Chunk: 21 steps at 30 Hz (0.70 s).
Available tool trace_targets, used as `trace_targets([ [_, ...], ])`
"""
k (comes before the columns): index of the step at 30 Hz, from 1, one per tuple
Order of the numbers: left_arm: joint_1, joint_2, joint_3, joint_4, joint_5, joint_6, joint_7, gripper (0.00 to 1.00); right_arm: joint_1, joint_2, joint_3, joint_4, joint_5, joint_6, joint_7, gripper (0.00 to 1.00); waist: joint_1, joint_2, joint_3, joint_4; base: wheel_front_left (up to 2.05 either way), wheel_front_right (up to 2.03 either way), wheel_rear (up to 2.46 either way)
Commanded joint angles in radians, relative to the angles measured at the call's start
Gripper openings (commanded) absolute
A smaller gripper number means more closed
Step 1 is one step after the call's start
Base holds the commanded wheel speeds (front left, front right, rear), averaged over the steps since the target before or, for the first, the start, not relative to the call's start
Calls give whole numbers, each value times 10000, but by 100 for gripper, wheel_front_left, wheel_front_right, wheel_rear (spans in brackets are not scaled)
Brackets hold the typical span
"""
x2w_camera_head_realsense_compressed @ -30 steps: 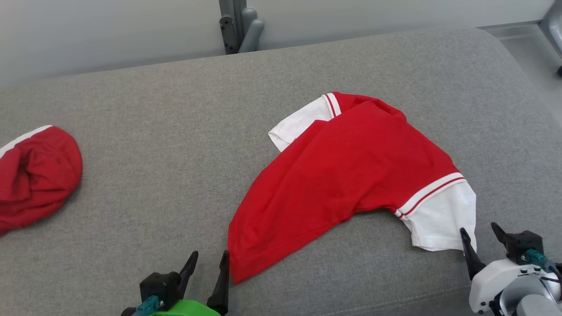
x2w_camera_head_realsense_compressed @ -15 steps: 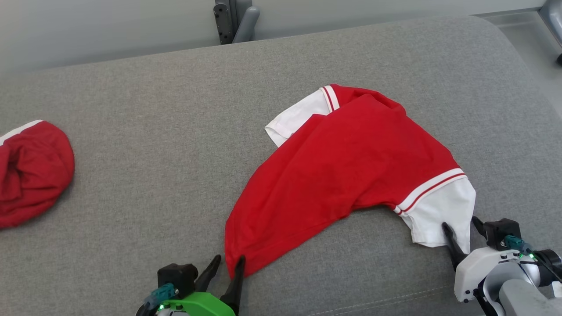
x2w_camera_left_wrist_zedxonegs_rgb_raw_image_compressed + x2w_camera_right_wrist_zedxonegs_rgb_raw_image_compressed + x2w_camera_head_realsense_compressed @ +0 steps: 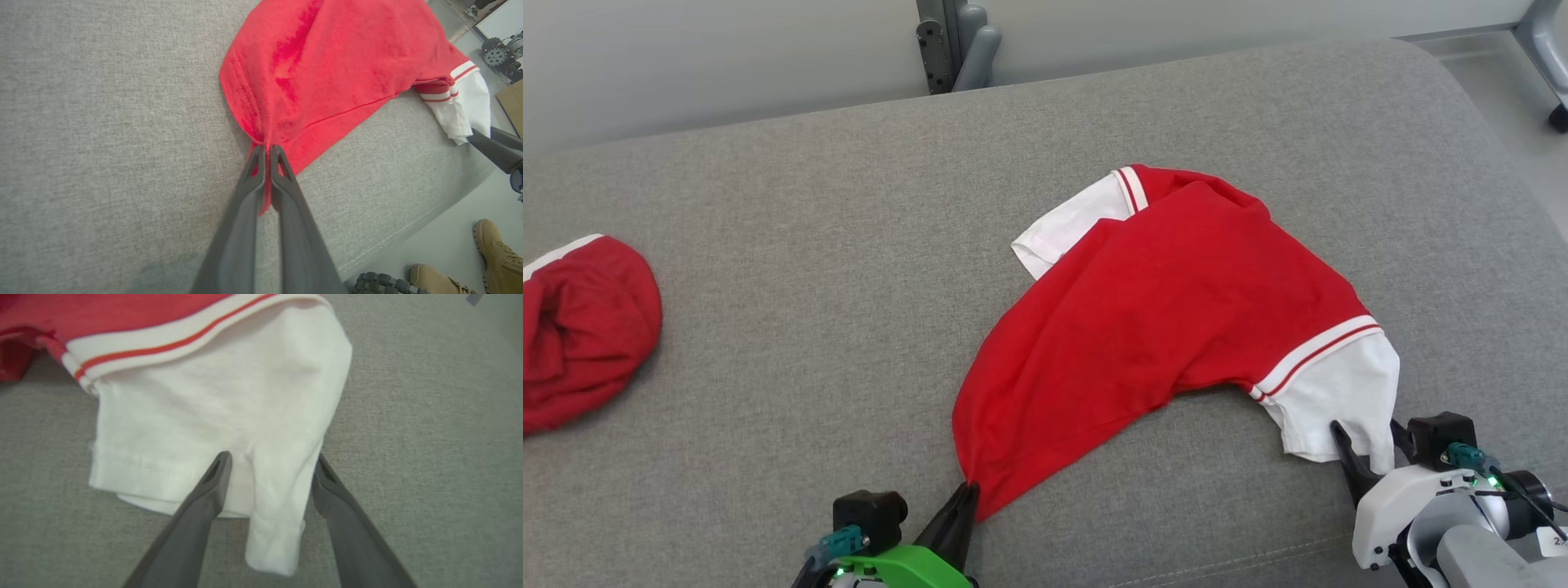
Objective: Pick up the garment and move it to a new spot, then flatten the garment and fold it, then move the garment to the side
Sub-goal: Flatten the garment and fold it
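On the wide grey fabric cushion (image 3: 809, 245), to the right of its middle, the red shirt with white sleeves (image 3: 1168, 327) lies crumpled in a bent shape. One white sleeve is at the far side and the other at the near right. The left gripper (image 3: 966, 494) is at the near edge of the cushion. Its two dark fingers are pressed together on the lowest red corner of the shirt, and the cloth gathers to a point there. The right gripper (image 3: 1365, 429) is at the near white sleeve (image 3: 212, 408). Its jaws are spread, with a hanging fold of the hem between them, not pinched. A bunched red garment with a white stripe (image 3: 580, 327) lies at the far left, well apart from the shirt. On the pale floor (image 3: 429, 245) stand a person's tan boots (image 3: 496, 255).
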Motion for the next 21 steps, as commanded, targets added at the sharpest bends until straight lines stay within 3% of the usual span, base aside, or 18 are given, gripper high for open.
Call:
trace_targets([
  [1, 3, 65, -4, -13, -101, -56, -16, 0, 65, 15, 107, 20, 225, -14, -29, 0, 0, 0, -30, -9, 0, 0, 0],
  [6, 47, 67, 22, -194, -295, -99, -67, 0, 12, -32, 530, -232, 1176, -14, -32, 0, 0, 0, -117, -41, 0, 0, 0],
  [12, -79, 193, 224, -1285, -923, -209, 219, 0, 2, -187, 880, -1421, 3411, -12, -27, 0, 0, 0, -197, -36, 0, 0, 0],
  [15, -269, 389, 337, -2677, -1476, -272, 632, 0, 68, -534, 1214, -3665, 6069, -6, 310, 0, 0, 0, -235, 5, 0, 0, 0],
  [18, -676, 735, 533, -4324, -2061, -339, 1297, 0, 68, -1671, 901, -6304, 8348, -11, 599, 0, 0, 0, -123, 106, 0, 0, 0],
  [21, -1616, 1068, 899, -5725, -2865, -332, 2301, 0, -470, -2472, 180, -8377, 9875, -4, 797, 0, 0, 0, 258, 243, 0, 0, 0],
])
